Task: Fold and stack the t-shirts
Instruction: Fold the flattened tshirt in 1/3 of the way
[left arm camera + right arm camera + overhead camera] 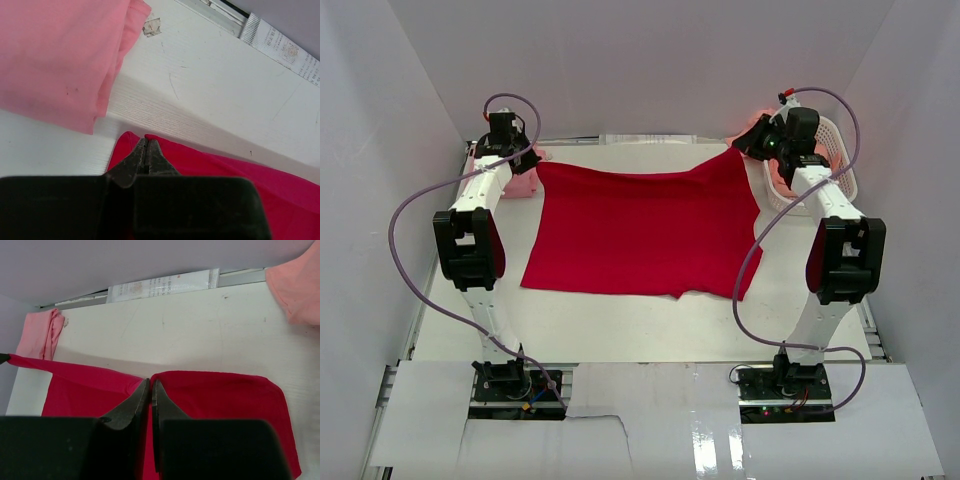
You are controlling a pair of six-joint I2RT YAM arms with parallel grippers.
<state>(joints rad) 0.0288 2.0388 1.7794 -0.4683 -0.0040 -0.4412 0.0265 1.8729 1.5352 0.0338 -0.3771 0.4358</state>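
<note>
Both pairs of fingers are pinched shut on the red shirt. Your left fingers grip its far left corner, and your right fingers grip its far right edge, with cloth showing on either side of the tips. The shirt lies spread across the middle of the table. Its near hem is flat and its far corners are drawn up slightly toward the arms.

A folded pink shirt sits in the far left corner, near your left fingers but apart from the red cloth. The basket at far right holds salmon cloth.

You seem to be spreading out the red shirt. Next, you likely need to let go of both corners about where they are, so the far edge comes down flat on the table.
</note>
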